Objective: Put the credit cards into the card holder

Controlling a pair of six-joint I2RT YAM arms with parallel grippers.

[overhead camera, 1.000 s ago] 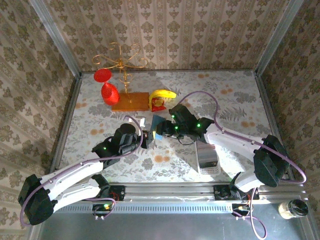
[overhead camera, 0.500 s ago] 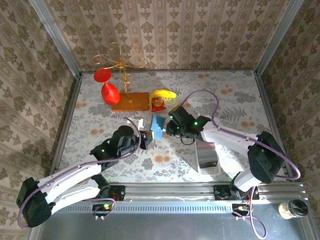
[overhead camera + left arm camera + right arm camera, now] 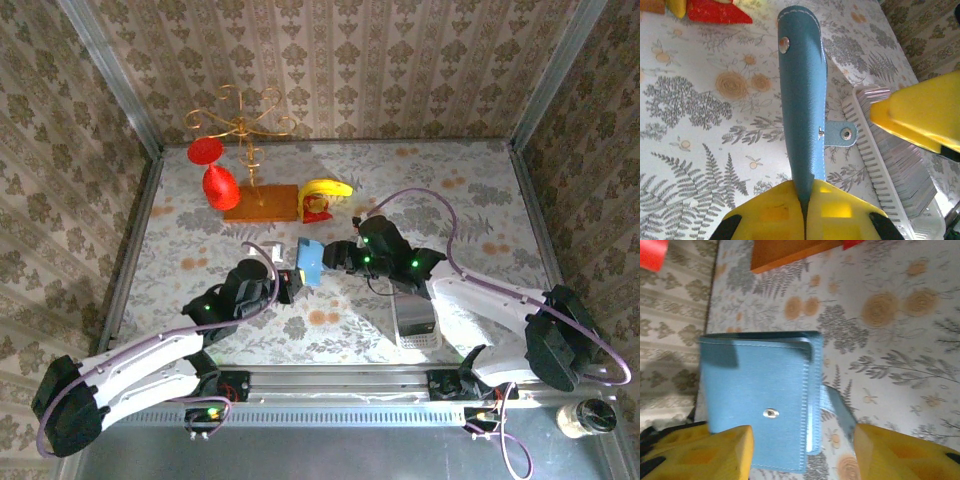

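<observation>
The teal-blue card holder (image 3: 309, 260) stands on edge above the table's middle, and my left gripper (image 3: 292, 284) is shut on its lower end. In the left wrist view the card holder (image 3: 802, 95) rises from between my yellow fingers (image 3: 765, 215), its snap tab (image 3: 842, 134) sticking out to the right. My right gripper (image 3: 336, 258) is open just right of it. Its view faces the card holder (image 3: 757, 390) flat on, with the strap (image 3: 839, 412) between the spread fingers (image 3: 895, 455). The credit cards (image 3: 907, 167) stand in a row in the white tray (image 3: 415, 320).
A gold wire stand (image 3: 240, 120) on a wooden base (image 3: 262, 203) holds one red glass (image 3: 215, 185) at the back left. A banana (image 3: 327, 189) with a red piece lies beside it. Patterned walls close in the table.
My right gripper has moved slightly to the right, and its jaws opened slightly wider. The card holder has shifted slightly toward the front, still in my left gripper.
</observation>
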